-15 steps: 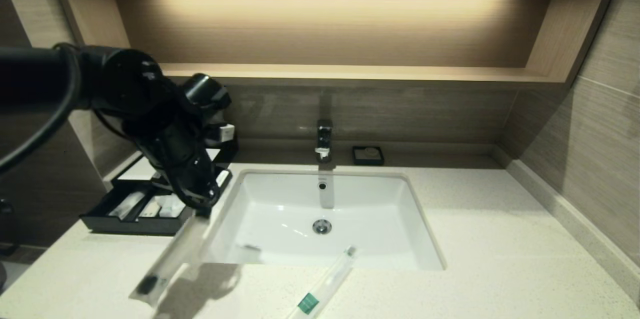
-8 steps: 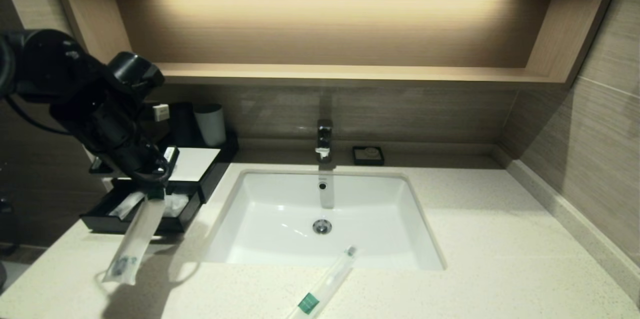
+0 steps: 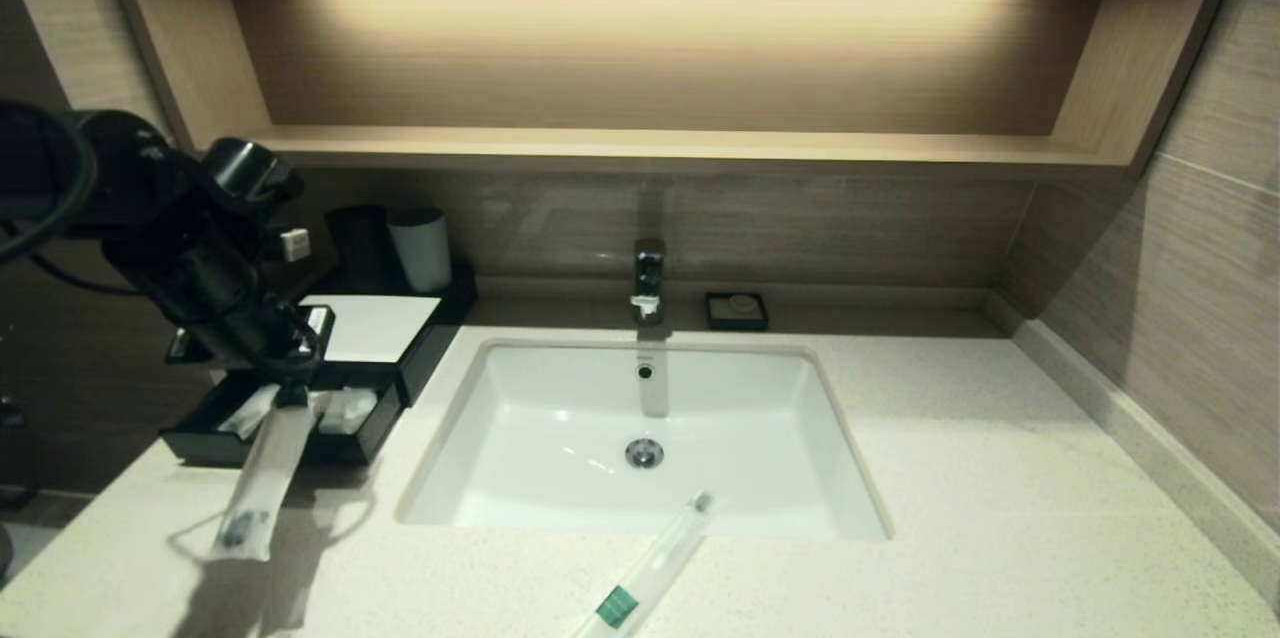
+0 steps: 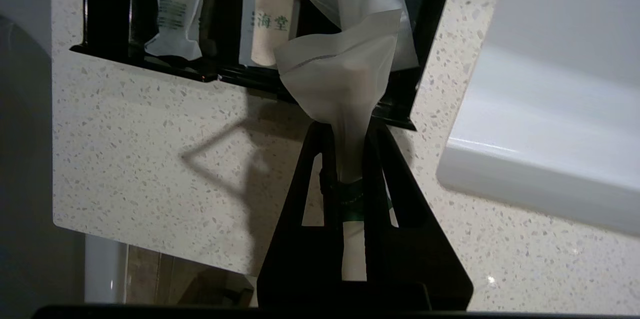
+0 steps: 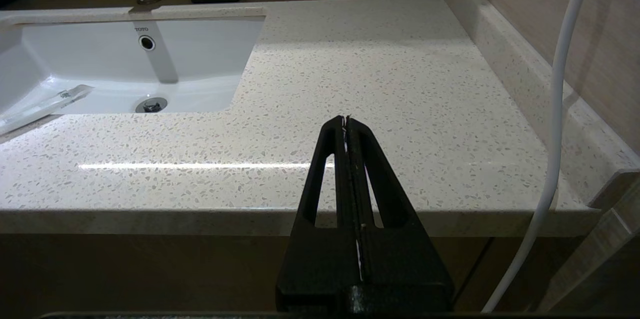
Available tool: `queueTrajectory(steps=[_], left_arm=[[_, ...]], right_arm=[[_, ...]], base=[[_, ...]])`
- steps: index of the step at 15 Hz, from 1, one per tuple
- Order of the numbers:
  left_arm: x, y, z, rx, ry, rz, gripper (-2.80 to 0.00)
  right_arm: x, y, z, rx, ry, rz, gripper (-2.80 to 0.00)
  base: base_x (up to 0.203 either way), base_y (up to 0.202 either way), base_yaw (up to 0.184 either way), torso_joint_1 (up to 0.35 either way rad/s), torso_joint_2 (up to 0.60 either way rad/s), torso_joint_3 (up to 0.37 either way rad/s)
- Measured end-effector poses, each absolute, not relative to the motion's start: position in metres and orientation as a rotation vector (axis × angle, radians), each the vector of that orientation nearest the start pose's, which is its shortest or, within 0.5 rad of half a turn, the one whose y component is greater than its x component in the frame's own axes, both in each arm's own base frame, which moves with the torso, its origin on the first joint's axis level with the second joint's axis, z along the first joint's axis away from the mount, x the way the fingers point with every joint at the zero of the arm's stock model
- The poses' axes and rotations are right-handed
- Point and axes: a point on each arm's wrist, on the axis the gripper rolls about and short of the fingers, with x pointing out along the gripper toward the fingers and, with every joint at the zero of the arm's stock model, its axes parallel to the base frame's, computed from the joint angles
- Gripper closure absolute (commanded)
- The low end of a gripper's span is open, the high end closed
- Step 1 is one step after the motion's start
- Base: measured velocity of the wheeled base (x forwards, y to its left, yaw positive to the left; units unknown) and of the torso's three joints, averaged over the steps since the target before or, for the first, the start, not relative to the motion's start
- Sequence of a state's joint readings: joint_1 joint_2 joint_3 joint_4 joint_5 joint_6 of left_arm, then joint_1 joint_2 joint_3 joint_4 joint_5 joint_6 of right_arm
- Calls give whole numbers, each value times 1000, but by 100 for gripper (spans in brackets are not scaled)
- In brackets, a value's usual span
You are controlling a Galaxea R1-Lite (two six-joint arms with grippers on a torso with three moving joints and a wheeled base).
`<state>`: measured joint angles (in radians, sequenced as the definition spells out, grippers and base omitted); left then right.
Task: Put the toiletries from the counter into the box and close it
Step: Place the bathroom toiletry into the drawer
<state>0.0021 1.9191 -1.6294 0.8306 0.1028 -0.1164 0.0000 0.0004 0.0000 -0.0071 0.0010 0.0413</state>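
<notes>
Nearest, at the front edge of the pale cream speckled stone counter (image 3: 1000, 478), a long slim toiletry in a clear plastic sleeve with a green label band (image 3: 650, 570) lies slanted, its far tip overhanging the front rim of the white rectangular sink (image 3: 560, 398). The right gripper (image 5: 348, 124) hangs idle off the counter's front right edge, fingers pressed together on nothing.

Farther back, toward the left edge, the left gripper (image 3: 290, 380) pinches the top of a second clear-sleeved toiletry (image 3: 262, 474), dark at its lower tip, which dangles down over the front lip of the low black box's open pull-out drawer (image 3: 215, 438).

Judged step: delivering this item. Next the arm should bring the sleeve over the drawer, lay it inside, then release.
</notes>
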Motion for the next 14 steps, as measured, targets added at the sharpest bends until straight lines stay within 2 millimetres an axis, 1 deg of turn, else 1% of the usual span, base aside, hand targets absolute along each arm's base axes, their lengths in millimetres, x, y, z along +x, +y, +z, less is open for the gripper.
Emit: queueTrajectory(steps=[3, 6, 10, 14], left_arm=[[350, 23, 202, -68, 1088, 203, 0], [360, 38, 192, -56, 1082, 216, 0], [364, 48, 183, -57, 1105, 230, 0], [371, 51, 172, -65, 1132, 232, 0]], right_arm=[[-23, 0, 76, 42, -7, 1, 0], [-23, 0, 76, 41, -7, 1, 0], [-23, 0, 76, 41, -7, 1, 0], [-23, 0, 76, 41, -7, 1, 0]], base=[[0, 0, 0, 0, 0, 0], [0, 0, 0, 0, 0, 0], [0, 0, 0, 0, 0, 0], [0, 0, 0, 0, 0, 0]])
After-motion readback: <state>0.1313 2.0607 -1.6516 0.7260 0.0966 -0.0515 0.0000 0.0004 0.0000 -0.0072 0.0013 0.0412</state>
